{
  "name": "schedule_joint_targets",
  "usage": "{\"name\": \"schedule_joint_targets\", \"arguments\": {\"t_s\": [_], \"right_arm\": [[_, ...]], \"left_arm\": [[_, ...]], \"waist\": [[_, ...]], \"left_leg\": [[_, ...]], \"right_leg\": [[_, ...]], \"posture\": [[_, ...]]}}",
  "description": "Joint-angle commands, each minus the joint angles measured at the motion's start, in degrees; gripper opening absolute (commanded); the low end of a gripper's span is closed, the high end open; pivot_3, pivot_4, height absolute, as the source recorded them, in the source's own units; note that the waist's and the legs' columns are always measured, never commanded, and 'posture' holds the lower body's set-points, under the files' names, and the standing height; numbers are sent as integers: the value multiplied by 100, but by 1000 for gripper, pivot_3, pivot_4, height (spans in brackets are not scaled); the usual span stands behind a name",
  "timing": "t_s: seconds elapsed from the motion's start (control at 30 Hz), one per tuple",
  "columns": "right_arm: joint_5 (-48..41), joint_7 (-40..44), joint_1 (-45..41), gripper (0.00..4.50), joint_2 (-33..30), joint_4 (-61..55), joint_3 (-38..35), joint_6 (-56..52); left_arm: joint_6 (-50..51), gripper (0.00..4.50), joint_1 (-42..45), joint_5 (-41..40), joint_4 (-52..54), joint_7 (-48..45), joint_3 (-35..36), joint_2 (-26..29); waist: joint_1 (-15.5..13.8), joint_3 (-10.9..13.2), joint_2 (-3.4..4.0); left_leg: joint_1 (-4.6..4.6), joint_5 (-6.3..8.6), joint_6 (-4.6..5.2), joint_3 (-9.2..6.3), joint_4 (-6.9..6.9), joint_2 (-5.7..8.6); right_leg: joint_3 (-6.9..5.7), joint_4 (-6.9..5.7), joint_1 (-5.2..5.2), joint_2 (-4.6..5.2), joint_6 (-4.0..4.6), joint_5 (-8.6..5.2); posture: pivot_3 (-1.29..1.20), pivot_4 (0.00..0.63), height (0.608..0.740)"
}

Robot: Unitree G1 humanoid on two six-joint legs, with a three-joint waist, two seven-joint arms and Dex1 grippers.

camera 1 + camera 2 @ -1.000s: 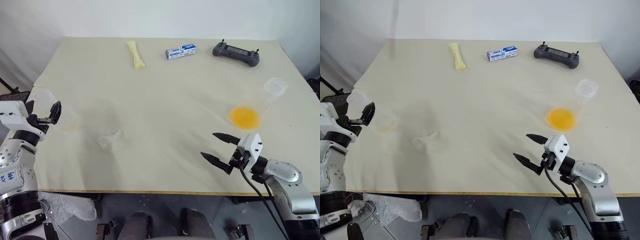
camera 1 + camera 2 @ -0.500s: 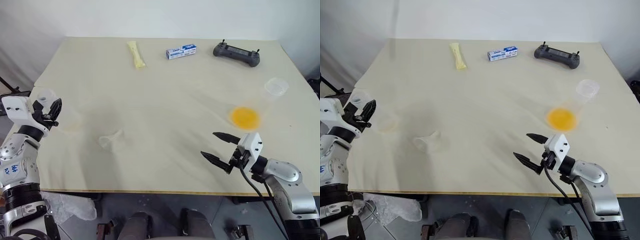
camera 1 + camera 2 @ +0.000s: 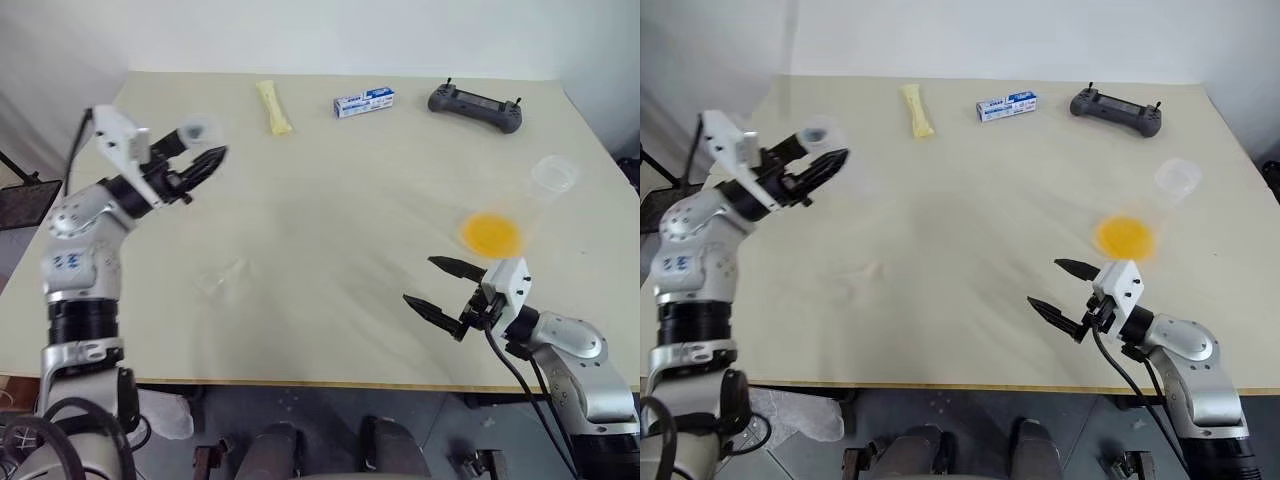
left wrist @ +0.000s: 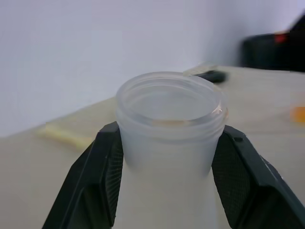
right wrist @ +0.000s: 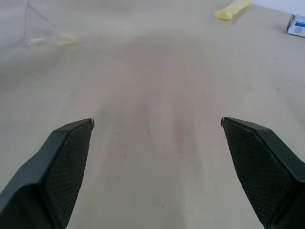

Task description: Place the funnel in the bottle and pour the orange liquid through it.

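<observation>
Above the table's left edge, left gripper pinches bottle neck; funnel lies below, nearer it; right gripper spread.

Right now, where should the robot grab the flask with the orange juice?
Probably the flask's narrow neck, just under its wide rim, coming from the near side with the open right gripper. The base holding the orange liquid looks too wide.

You have two clear flasks, one funnel, one yellow packet, one blue-and-white box, one dark controller, and two grippers.
</observation>
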State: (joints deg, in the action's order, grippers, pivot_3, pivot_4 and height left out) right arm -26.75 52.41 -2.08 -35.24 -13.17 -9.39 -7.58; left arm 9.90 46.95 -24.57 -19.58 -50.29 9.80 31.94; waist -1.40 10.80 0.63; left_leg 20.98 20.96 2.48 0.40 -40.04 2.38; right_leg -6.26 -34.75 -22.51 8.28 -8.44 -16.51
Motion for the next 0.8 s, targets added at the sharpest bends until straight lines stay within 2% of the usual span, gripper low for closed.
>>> {"name": "schedule_joint_targets", "arguments": {"t_s": [0.03,0.43,0.6,0.8], "right_arm": [[-231,64,167,4500,-157,-454,-288,-17],[-691,-92,1136,4500,-303,-1776,-723,-431],[-723,68,1340,4500,-428,-1857,-834,-393],[-753,181,1492,4500,-494,-1874,-999,-326]], "left_arm": [[-75,2288,555,-64,-349,-770,-406,-324],[-235,2288,1409,185,-1326,-2229,-1329,-1545],[-381,2288,1489,450,-1576,-2567,-1603,-1770],[-529,2288,1275,721,-1468,-2714,-1799,-1754]], "waist": [[-3,0,-1],[-10,4,-7],[-30,5,-8],[-21,5,-9]], "left_leg": [[3,0,1,0,-1,0],[13,-2,5,5,-3,-3],[15,-5,10,5,-6,-2],[15,-5,11,4,-5,-2]], "right_leg": [[-1,-1,0,0,-1,0],[0,3,-5,-4,-1,1],[1,8,-4,-4,-2,1],[1,7,-3,-4,-3,1]], "posture": [[0,150,740],[0,150,740],[0,150,740],[0,150,740]]}}
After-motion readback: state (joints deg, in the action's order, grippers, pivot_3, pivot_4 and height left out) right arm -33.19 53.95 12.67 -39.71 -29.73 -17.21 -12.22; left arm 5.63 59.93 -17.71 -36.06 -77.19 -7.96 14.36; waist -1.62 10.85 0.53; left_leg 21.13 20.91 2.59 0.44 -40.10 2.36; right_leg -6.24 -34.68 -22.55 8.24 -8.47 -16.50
